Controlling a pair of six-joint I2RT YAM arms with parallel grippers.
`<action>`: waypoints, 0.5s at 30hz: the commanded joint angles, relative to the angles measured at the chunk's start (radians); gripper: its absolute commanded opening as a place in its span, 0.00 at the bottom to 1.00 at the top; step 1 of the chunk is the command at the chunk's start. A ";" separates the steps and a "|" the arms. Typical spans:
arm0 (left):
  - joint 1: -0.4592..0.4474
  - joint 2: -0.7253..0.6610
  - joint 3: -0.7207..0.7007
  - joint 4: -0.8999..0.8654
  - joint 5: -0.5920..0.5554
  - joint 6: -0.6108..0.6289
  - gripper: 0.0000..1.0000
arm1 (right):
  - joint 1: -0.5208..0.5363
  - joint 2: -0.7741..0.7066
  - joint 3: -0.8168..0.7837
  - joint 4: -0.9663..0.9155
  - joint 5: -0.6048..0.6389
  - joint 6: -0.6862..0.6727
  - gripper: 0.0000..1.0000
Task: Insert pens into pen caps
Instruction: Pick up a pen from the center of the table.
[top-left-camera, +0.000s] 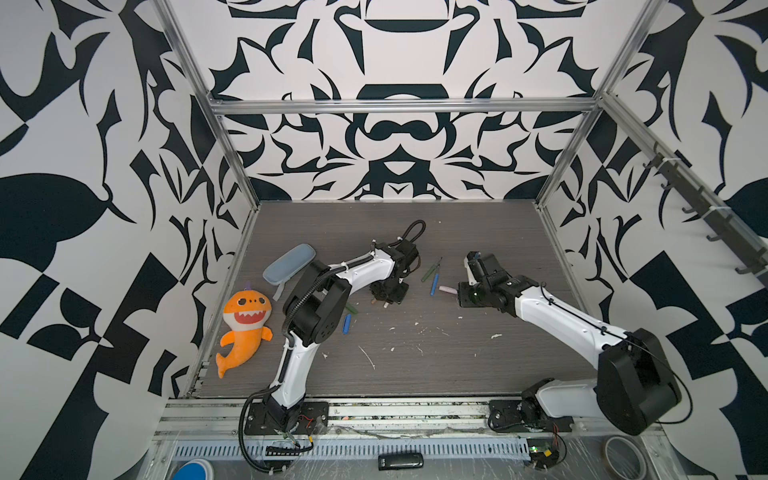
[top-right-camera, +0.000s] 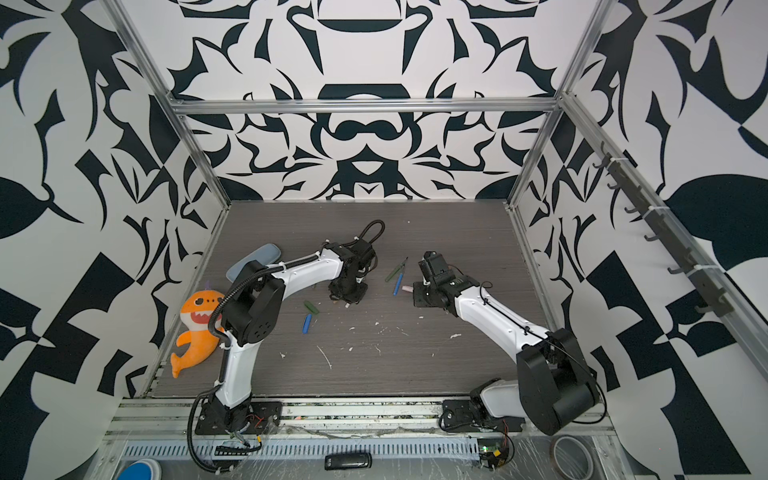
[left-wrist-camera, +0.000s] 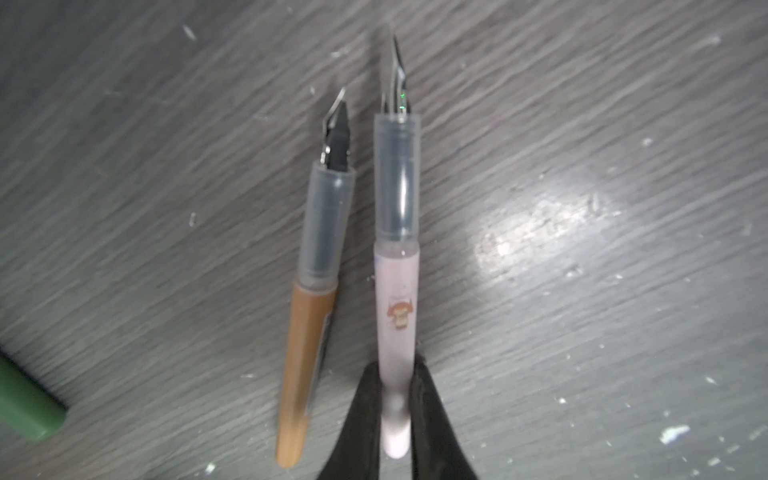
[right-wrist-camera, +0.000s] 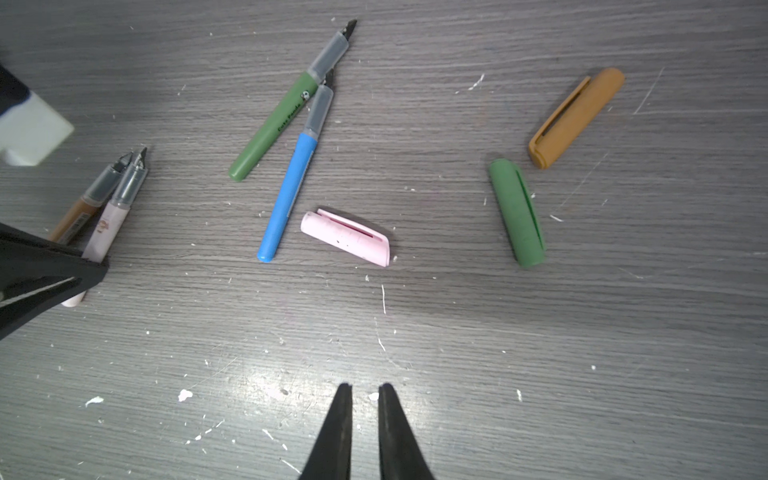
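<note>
Down at the bench (right-wrist-camera: 540, 374), your left hand (left-wrist-camera: 397, 376) pinches the pale pink pen (left-wrist-camera: 397, 291), nib bare, beside the orange-brown pen (left-wrist-camera: 307, 353). Your right hand (right-wrist-camera: 365, 390) is closed, empty, near the pink cap (right-wrist-camera: 347, 237).

The left hand (left-wrist-camera: 397, 374) is pinching the pale pink pen (left-wrist-camera: 397, 291) near its tail. Taking its nib as twelve o'clock, the orange-brown pen (left-wrist-camera: 307, 353) is lying on the worktop (left-wrist-camera: 582, 291) just beside it at nine, and a green cap (left-wrist-camera: 29, 403) is lying at eight.

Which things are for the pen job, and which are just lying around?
Job: pale pink plastic pen, orange-brown pen, green pen, blue pen; pink plastic cap, green cap, orange-brown cap.
Lying about: pale blue oblong pencil case, orange plush shark.
</note>
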 joint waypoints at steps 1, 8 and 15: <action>-0.009 -0.032 -0.058 0.025 0.013 -0.007 0.08 | 0.006 -0.038 -0.001 0.022 0.010 0.012 0.17; -0.035 -0.178 -0.195 0.221 0.077 -0.002 0.04 | 0.006 -0.069 -0.009 0.065 -0.045 0.033 0.31; -0.034 -0.334 -0.356 0.467 0.162 -0.037 0.03 | 0.006 -0.115 -0.009 0.125 -0.159 0.056 0.43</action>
